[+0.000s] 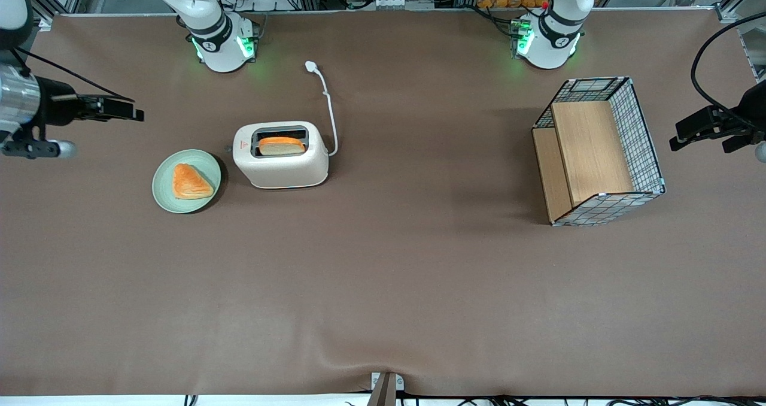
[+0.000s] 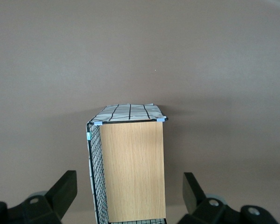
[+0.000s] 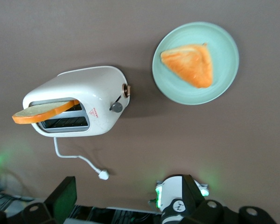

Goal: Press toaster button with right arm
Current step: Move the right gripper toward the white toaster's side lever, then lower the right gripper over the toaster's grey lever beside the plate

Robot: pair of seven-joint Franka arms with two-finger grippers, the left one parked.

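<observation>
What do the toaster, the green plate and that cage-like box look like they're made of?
The toaster looks like cream plastic, smooth and faintly glossy, with rounded moulded edges. The plate beside it seems glazed ceramic or melamine: an even pale green with a soft sheen. The box, toward the parked arm's end, is black wire mesh around light wood-grain panels, maybe laminate. The gripper hovers open, away from the toaster.

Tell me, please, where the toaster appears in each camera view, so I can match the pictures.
Front view: the toaster stands beside the green plate, toward the working arm's end of the table; the gripper hangs apart from it, open.
Right wrist view: toaster, its grey button facing the plate.
Left wrist view: not in it.
Shared landmark: the plate.
</observation>
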